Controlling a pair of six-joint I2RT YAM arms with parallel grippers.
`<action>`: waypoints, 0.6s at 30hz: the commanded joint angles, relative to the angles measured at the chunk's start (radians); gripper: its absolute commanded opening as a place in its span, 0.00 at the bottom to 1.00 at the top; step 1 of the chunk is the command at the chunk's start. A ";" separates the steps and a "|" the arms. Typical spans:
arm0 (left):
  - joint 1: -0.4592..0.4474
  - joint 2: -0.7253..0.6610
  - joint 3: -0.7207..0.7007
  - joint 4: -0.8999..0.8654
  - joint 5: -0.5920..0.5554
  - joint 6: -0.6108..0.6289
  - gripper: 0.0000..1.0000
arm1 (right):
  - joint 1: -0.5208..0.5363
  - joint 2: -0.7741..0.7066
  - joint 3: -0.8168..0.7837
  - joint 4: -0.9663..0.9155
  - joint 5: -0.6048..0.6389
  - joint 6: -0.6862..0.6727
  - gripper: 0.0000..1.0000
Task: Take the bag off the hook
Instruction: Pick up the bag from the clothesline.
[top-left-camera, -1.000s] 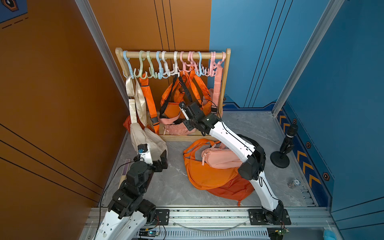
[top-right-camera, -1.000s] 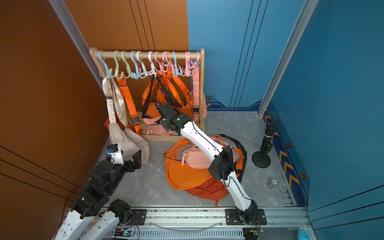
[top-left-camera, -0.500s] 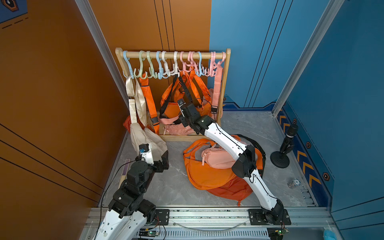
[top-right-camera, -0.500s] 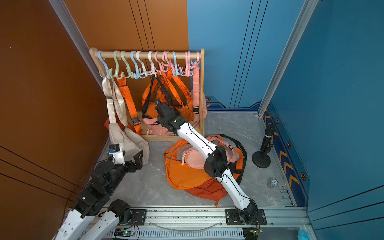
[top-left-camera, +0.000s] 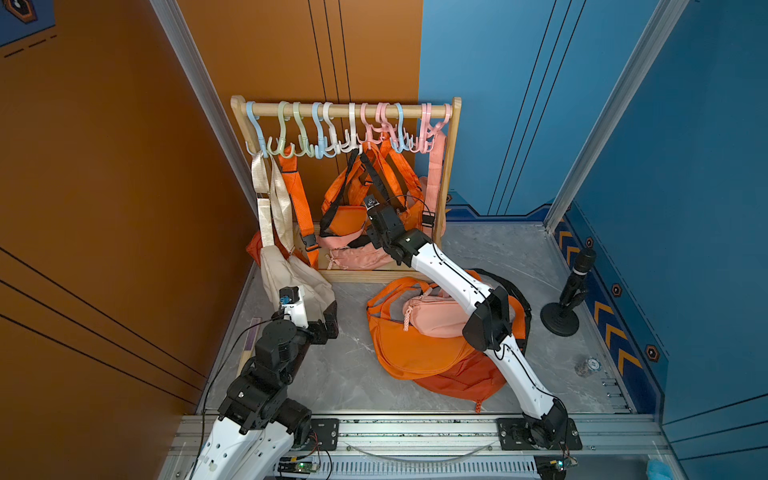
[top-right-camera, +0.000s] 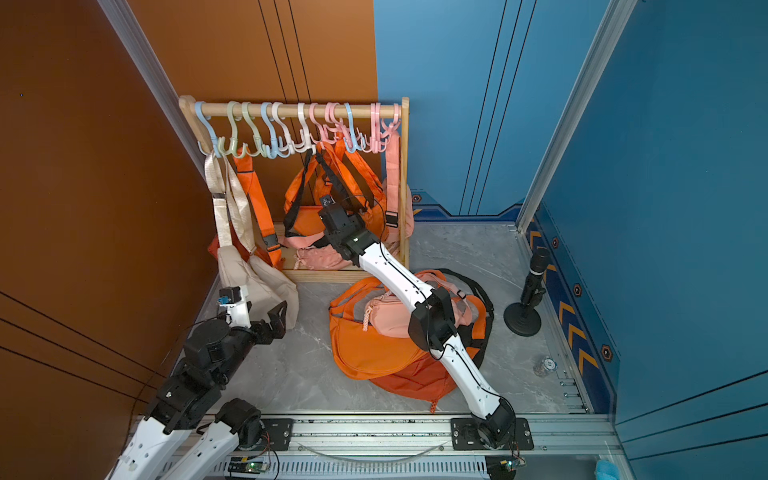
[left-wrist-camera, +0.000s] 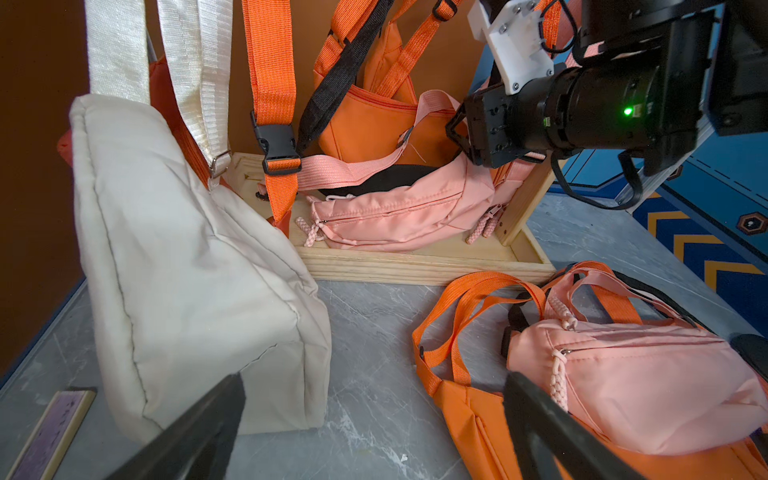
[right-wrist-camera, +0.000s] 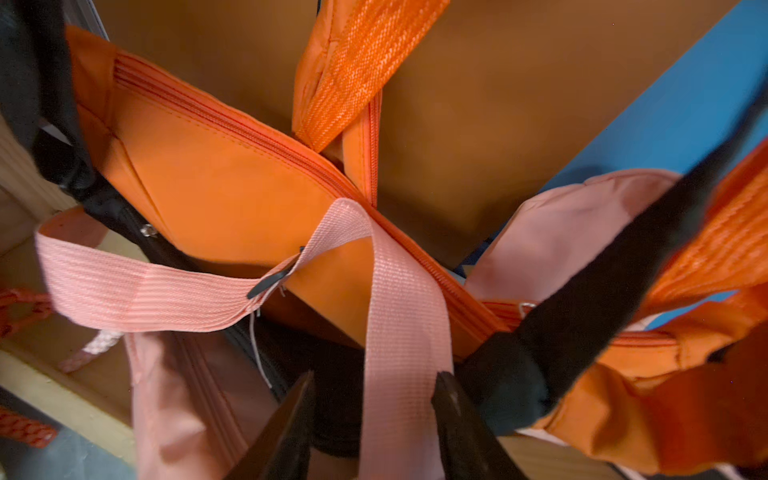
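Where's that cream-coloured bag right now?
In both top views the cream bag hangs from the rack's left end, its body on the floor before the left hand.

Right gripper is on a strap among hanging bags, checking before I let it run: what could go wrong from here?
1. The right gripper straddles the pink strap low down, well below the hooks. Pulling from there may drag the rack instead of unhooking anything.
2. A black strap and the orange bag crowd that strap. They could snag or come along with it.
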 joint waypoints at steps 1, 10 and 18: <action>0.011 0.005 -0.013 0.013 0.027 -0.007 0.98 | -0.002 0.001 0.023 -0.003 0.021 0.006 0.30; 0.027 0.014 -0.011 0.021 0.020 0.000 0.98 | 0.005 -0.033 0.010 -0.007 0.008 0.005 0.00; 0.069 0.033 -0.003 0.056 0.034 0.018 0.98 | 0.021 -0.150 -0.060 -0.002 -0.006 -0.008 0.00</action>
